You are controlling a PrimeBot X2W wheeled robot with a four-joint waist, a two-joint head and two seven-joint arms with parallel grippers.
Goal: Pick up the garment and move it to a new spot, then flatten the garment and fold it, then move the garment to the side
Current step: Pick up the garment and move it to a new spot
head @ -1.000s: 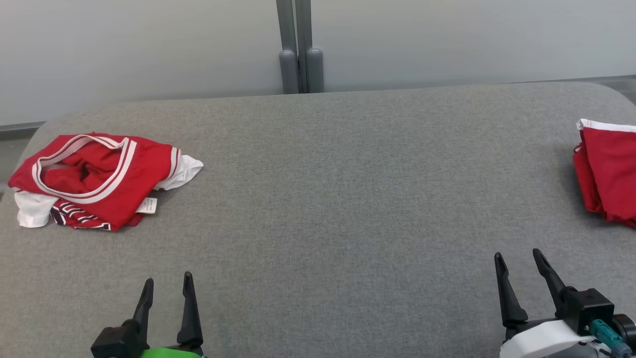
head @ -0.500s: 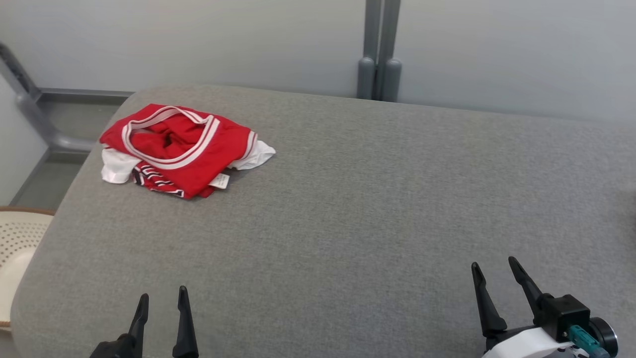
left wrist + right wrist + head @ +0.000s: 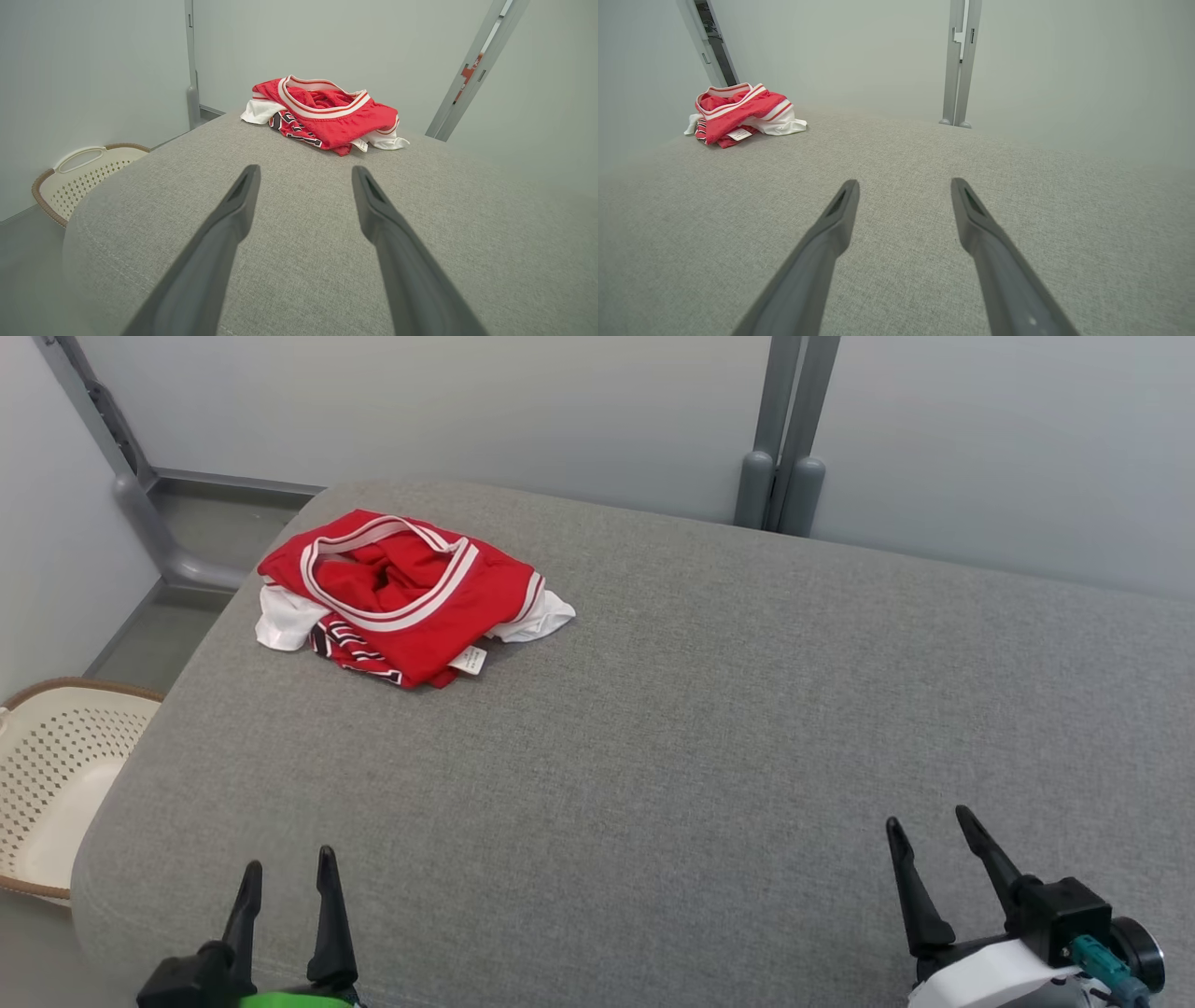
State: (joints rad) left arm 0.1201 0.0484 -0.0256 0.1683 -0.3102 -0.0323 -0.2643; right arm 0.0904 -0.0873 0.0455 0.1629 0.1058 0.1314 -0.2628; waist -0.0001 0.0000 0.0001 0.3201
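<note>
A crumpled red garment [image 3: 411, 602] with white trim and a white label lies bunched at the far left of the grey padded table [image 3: 700, 709]. In the left wrist view the garment [image 3: 327, 116] sits straight ahead, well beyond the fingertips; the right wrist view shows the garment [image 3: 738, 112] far off to the left. My left gripper [image 3: 288, 868] hovers open over the table's near left edge. My right gripper [image 3: 927, 821] is open at the near right. Both are empty and far from the cloth.
A cream perforated laundry basket [image 3: 47, 784] with a brown rim stands on the floor left of the table, and the basket [image 3: 79, 175] also shows in the left wrist view. Grey partition walls with a metal post [image 3: 784, 439] run behind the table.
The head camera has swung left: the garment now sits nearer the picture's middle, the basket has come into view, and a second red cloth at the right edge has left the frame. Both grippers stay open.
</note>
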